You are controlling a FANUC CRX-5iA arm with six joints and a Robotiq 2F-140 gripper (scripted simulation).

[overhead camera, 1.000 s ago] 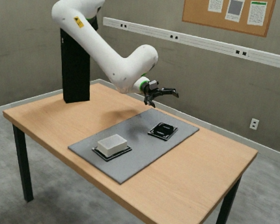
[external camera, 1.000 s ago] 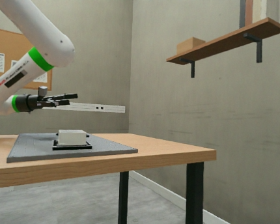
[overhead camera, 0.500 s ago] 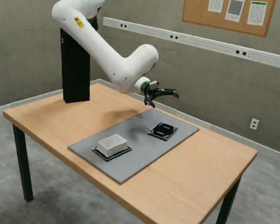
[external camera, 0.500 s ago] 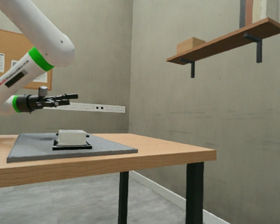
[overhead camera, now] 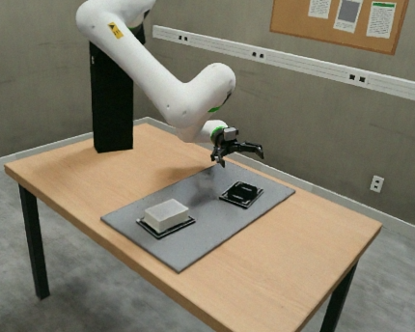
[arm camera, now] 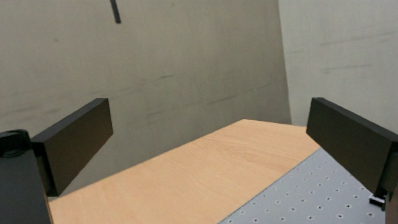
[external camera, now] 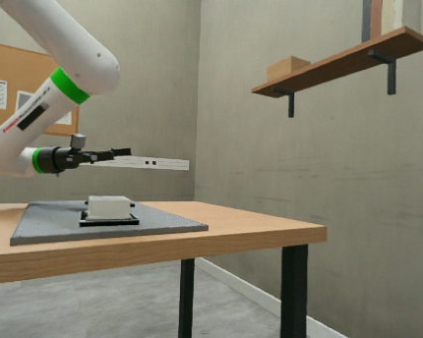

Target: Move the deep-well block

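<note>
The deep-well block (overhead camera: 166, 214) sits in nest N1 (overhead camera: 152, 230) on the grey mat (overhead camera: 204, 241). Nest N2 (overhead camera: 241, 194) stands vacant on the same mat. The end effector (overhead camera: 237, 152) hangs above the mat's far edge, fingers fully spread and empty, presumably ready to approach the block.

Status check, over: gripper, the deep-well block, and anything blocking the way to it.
Gripper open, empty, in the air over the mat's far edge. Deep-well block seated in its nest, untouched. Other nest vacant. Nothing seen in the way.
</note>
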